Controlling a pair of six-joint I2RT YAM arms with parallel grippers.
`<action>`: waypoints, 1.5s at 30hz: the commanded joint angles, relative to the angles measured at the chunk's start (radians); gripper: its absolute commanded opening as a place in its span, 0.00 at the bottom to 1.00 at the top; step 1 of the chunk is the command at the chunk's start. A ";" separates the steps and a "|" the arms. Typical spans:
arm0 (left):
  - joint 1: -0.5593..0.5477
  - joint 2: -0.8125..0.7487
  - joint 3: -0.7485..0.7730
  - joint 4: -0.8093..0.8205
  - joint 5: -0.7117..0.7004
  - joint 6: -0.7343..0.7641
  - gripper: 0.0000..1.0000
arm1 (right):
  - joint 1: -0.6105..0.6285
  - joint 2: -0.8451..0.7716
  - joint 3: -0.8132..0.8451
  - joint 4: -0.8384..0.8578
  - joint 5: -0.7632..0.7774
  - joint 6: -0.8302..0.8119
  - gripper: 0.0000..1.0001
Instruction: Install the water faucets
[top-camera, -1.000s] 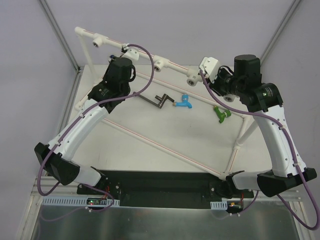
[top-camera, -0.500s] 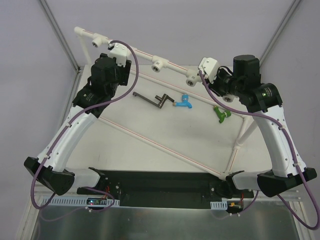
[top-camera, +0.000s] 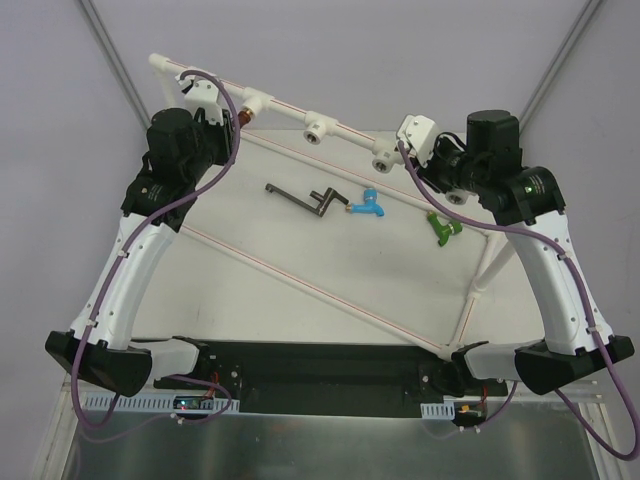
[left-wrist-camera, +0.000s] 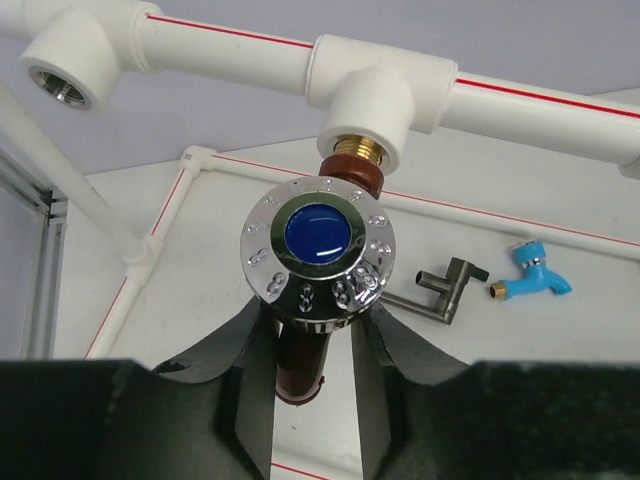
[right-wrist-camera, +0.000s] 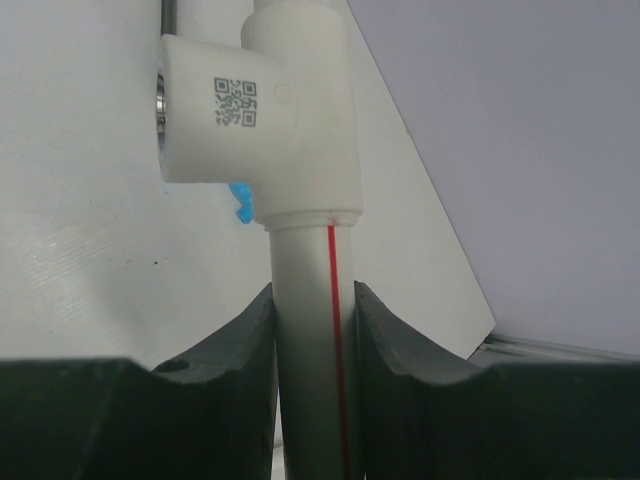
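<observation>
Firstly, at the far left we see the left gripper (left-wrist-camera: 312, 340) up against the top rail of the white pipe frame (top-camera: 285, 105). The red-brown faucet (left-wrist-camera: 318, 250) sits directly between its fingers (left-wrist-camera: 250, 350), the shiny blue-centred knob facing the wrist camera. Its brass threaded end is inside the socket of a white tee (left-wrist-camera: 368, 105) on the rail. We judge this gripper still closing on the faucet's body, the fingers not yet gripping its sides.

Moving rightward, a grey angled metal piece (top-camera: 310, 200) lies on the surface (top-camera: 300, 240), well apart from either gripper. Just beside it on the right lies the blue faucet (top-camera: 368, 206), its brass end towards the grey piece. Further right, the green faucet (top-camera: 441, 228) lies on the surface near the right arm, untouched.

At the far right, the right gripper (right-wrist-camera: 312, 300) is clamped around a white pipe of the frame, just below a tee fitting carrying a square printed code, its fingers pressing both sides.
</observation>
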 joint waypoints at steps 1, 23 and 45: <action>0.000 -0.005 0.007 0.047 0.089 -0.008 0.19 | 0.024 0.006 -0.029 -0.107 -0.047 0.067 0.02; -0.095 0.044 0.033 0.047 -0.028 0.337 0.00 | 0.030 0.010 -0.026 -0.107 -0.047 0.064 0.02; -0.231 0.093 -0.024 0.111 -0.229 0.689 0.00 | 0.030 0.010 -0.027 -0.109 -0.044 0.061 0.02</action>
